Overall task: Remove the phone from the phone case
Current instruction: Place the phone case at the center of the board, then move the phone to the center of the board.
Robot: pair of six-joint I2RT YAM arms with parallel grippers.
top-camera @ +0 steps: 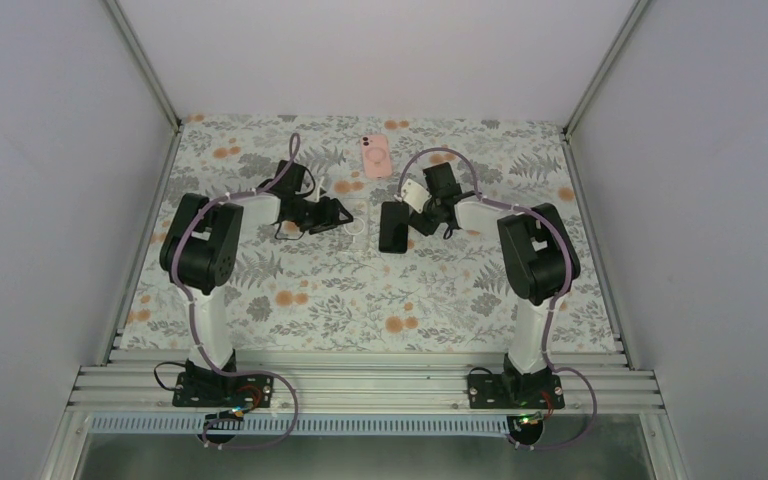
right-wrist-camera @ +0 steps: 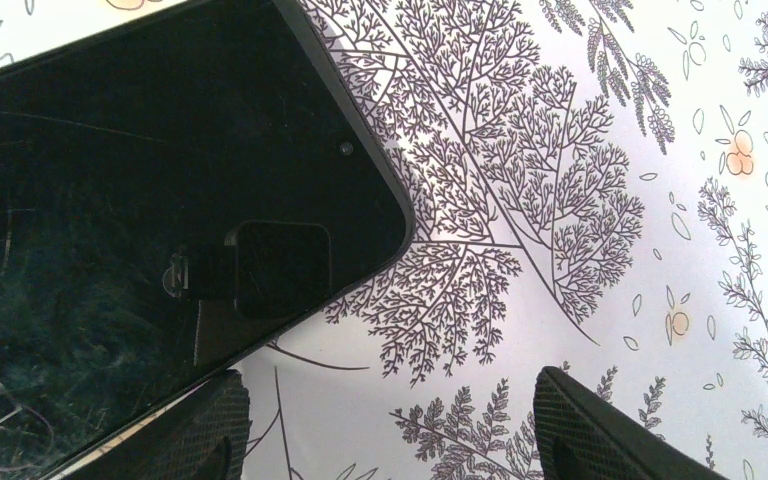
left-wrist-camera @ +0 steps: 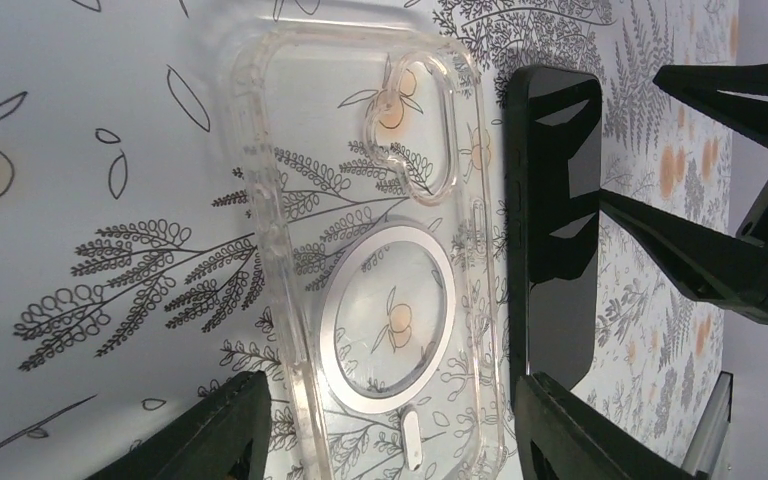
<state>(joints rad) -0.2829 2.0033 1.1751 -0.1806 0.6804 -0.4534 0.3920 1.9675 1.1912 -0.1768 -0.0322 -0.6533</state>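
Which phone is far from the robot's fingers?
The pink phone at the table's far edge. The black phone lies close by the right fingers.

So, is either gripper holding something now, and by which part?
Nothing is held. The clear case lies flat inside the open left gripper, and the phone lies beside the open right gripper, not between its fingers.

Pink phone [top-camera: 376, 155] near far edge of floral table [top-camera: 310, 300] (back side up).

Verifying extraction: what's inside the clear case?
Empty: the floral table shows through the clear case. The black phone sits beside it. Case's bottom end is out of frame.
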